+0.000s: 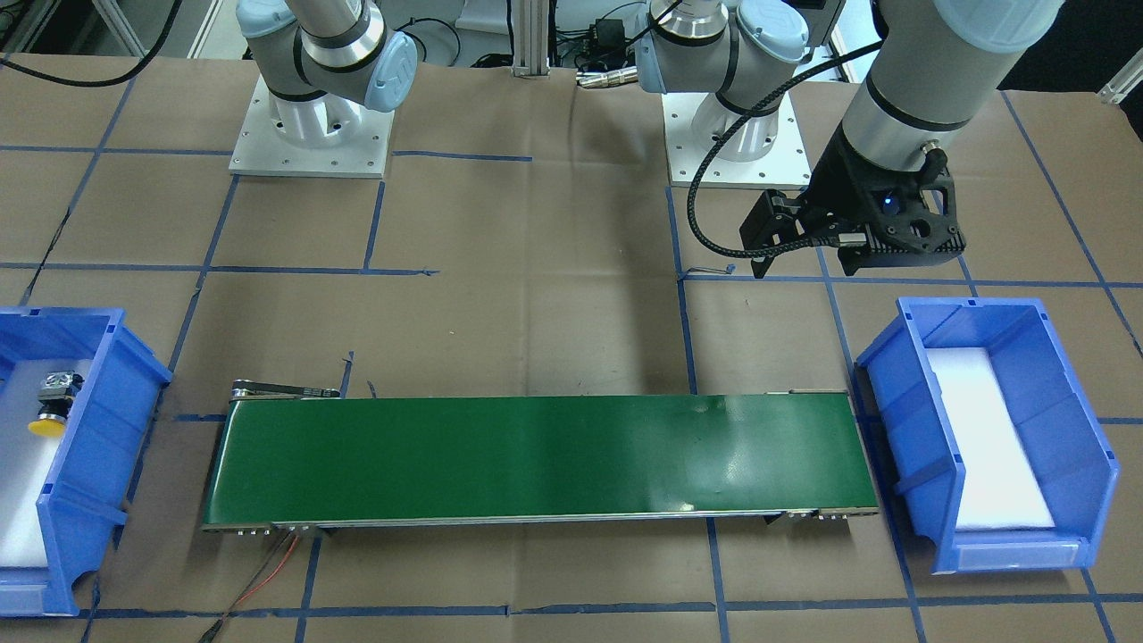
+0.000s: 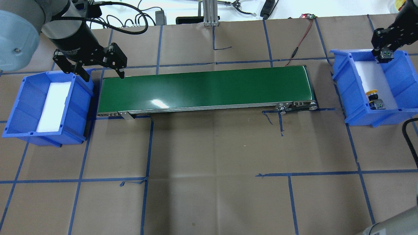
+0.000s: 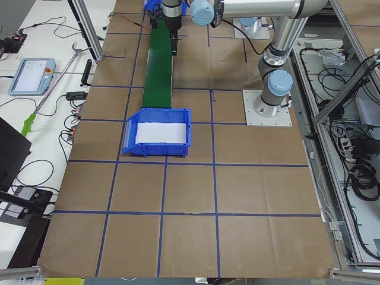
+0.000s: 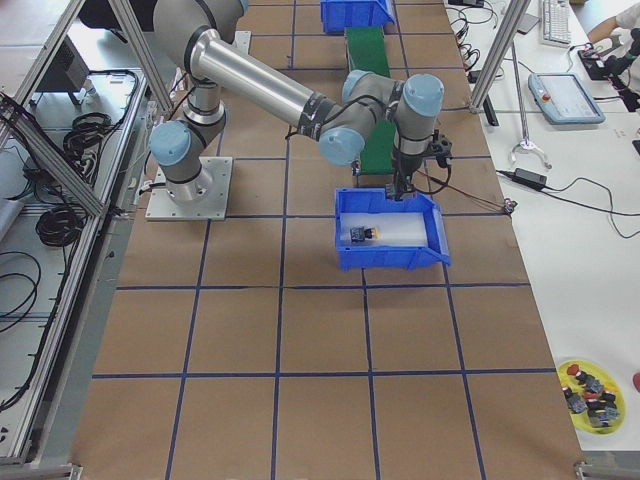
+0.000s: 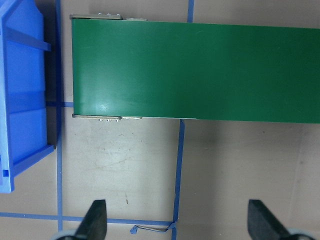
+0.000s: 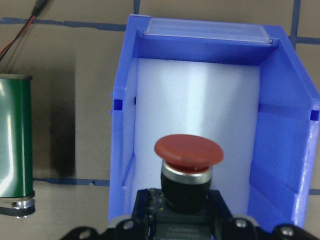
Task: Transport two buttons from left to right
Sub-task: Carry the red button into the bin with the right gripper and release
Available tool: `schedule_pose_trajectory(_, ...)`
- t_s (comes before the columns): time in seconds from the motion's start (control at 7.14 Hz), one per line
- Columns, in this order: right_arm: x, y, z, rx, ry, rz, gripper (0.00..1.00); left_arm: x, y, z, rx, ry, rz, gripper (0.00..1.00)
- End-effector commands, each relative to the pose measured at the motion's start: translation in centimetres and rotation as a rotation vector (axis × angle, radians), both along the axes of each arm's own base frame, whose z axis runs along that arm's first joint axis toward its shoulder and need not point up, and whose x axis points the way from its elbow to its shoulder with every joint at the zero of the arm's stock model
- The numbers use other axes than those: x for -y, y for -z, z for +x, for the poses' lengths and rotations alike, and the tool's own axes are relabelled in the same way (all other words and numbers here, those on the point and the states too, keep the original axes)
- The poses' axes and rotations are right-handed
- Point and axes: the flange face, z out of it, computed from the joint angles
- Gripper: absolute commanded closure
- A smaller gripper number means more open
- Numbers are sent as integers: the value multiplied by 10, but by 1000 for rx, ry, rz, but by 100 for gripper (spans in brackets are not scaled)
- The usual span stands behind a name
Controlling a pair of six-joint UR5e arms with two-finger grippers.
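The red button (image 6: 188, 150) is clamped by its black body in my right gripper (image 2: 384, 54), which hangs above the far end of the right blue bin (image 2: 339, 70). The wrist view shows the bin's white foam floor (image 6: 200, 100) below the red cap. The yellow button (image 2: 373, 95) lies on its side in that bin, toward the near end; it also shows in the front view (image 1: 49, 406). My left gripper (image 2: 104, 75) is open and empty, hovering above the left end of the green conveyor belt (image 2: 205, 86), beside the left blue bin (image 2: 19, 107).
The left bin holds only a white foam pad (image 2: 52, 106). The belt runs between the two bins. A red-and-black cable (image 2: 298, 42) lies on the brown paper beyond the belt's right end. The arm bases (image 1: 312, 134) stand on the robot's side of the table.
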Motion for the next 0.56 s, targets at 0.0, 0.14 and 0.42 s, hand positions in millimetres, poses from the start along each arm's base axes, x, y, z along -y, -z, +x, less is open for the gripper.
schedule_pose_trajectory(0.0, 21, 55, -17, 0, -74, 4, 97, 0, 0, -1, -1, 0, 0, 1)
schedule_pose_trajectory(0.14, 27, 76, -21, 3, -86, 16, 97, -1, -1, -1, 0, 0, -1, 1)
schedule_pose_trajectory(0.42, 31, 109, -30, 27, -77, 53, 97, 0, 0, 0, 0, -1, 0, 1)
